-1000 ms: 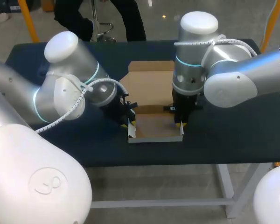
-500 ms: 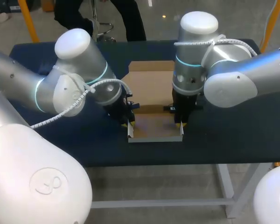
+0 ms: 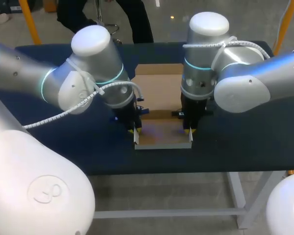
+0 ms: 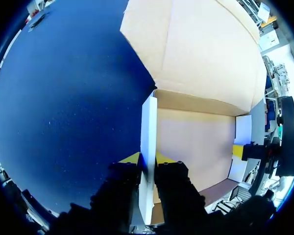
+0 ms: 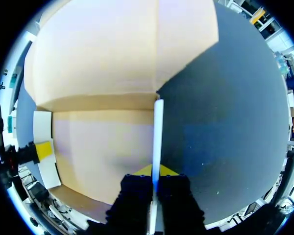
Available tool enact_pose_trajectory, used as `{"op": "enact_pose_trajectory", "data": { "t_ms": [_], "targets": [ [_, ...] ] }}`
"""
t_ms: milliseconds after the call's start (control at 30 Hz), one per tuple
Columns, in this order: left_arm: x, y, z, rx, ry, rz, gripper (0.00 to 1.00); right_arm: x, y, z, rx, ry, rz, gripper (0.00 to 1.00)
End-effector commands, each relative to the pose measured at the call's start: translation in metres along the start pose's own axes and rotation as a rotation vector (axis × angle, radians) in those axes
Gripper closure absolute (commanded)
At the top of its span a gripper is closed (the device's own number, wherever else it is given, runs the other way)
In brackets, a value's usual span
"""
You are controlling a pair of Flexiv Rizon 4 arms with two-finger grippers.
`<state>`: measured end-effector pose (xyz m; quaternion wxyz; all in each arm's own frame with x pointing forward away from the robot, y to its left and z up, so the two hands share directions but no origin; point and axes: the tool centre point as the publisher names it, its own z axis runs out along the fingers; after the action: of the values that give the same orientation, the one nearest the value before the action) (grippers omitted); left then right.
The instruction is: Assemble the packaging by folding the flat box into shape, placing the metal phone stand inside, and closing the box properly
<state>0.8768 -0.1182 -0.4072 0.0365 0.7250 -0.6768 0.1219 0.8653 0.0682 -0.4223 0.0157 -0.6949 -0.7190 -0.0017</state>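
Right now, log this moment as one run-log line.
left gripper: shut on left side wall, upright | right gripper: shut on right side wall, upright | lid: open, flat | phone stand: on table, left of box

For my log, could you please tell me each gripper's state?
Left gripper: shut on white left wall of brown cardboard box.
Right gripper: shut on its white right wall.

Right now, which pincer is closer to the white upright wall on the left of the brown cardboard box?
Left. The left pincer is clamped on that white wall; the right pincer clamps the opposite wall, across the box floor.
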Motion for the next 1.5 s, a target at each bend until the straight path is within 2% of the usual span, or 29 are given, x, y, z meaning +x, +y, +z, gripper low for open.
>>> {"op": "enact_pose_trajectory", "data": {
  "t_ms": [33,100,233,600,633,667,733,800,1167,1367,1500],
  "targets": [
    [0.004,-0.001,0.005,0.007,-0.441,-0.005,0.84,0.003,0.0,0.0,0.002,-0.002,-0.001,1.0],
    [0.004,-0.001,0.005,0.011,-0.45,-0.01,0.87,0.003,0.0,0.0,0.002,-0.002,-0.001,1.0],
    [0.003,-0.002,0.006,0.015,-0.465,-0.018,1.0,0.003,0.0,0.0,0.002,-0.002,-0.001,1.0],
    [0.0,0.0,0.009,0.03,-0.492,-0.038,1.0,0.003,0.0,0.0,0.002,-0.002,-0.001,1.0],
    [0.0,0.0,0.009,0.033,-0.494,-0.042,1.0,0.004,0.0,-0.001,-0.002,-0.002,-0.005,0.97],
    [-0.001,0.0,0.009,0.036,-0.495,-0.044,1.0,0.004,-0.001,-0.003,-0.006,-0.002,-0.01,0.79],
    [-0.001,0.001,0.009,0.038,-0.495,-0.046,1.0,0.005,-0.002,-0.006,-0.013,0.001,-0.018,0.54],
    [-0.002,0.001,0.009,0.04,-0.494,-0.048,1.0,0.006,-0.003,-0.009,-0.022,0.005,-0.026,0.0],
    [-0.006,0.003,0.005,0.055,-0.48,-0.055,1.0,0.0,-0.016,-0.032,-0.108,0.059,-0.088,0.0],
    [-0.007,0.004,0.002,0.063,-0.466,-0.056,1.0,-0.007,-0.026,-0.045,-0.177,0.09,-0.165,0.0],
    [-0.009,0.004,0.001,0.069,-0.441,-0.048,1.0,-0.014,-0.034,-0.054,-0.226,0.117,-0.263,0.0]
  ]
}}
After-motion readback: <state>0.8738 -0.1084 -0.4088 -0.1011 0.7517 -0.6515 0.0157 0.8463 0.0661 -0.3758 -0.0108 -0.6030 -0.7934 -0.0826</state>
